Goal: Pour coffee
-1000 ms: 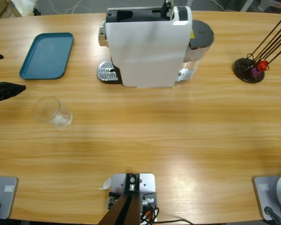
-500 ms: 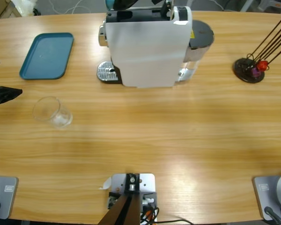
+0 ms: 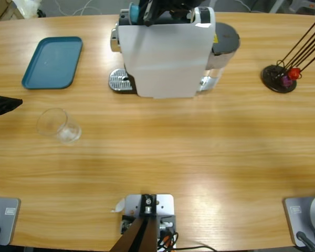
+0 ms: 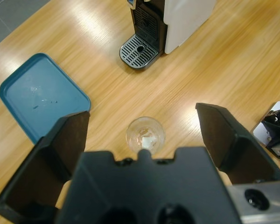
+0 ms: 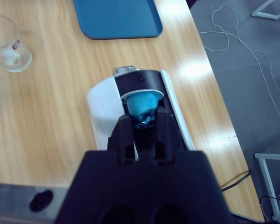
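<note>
Two tools work apart: right tool (image 5: 143, 122) pinches a blue capsule (image 5: 142, 103) over the coffee machine (image 3: 165, 52), needing seating next, while left tool (image 4: 142, 135) gapes above the glass (image 4: 145, 134).

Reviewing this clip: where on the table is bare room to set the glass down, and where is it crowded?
Bare wood runs between the coffee machine and the stick holder, and across the whole near half. The teal tray is bare too. It is tightest around the drip grate and beside the glass, near the left pincer.
</note>
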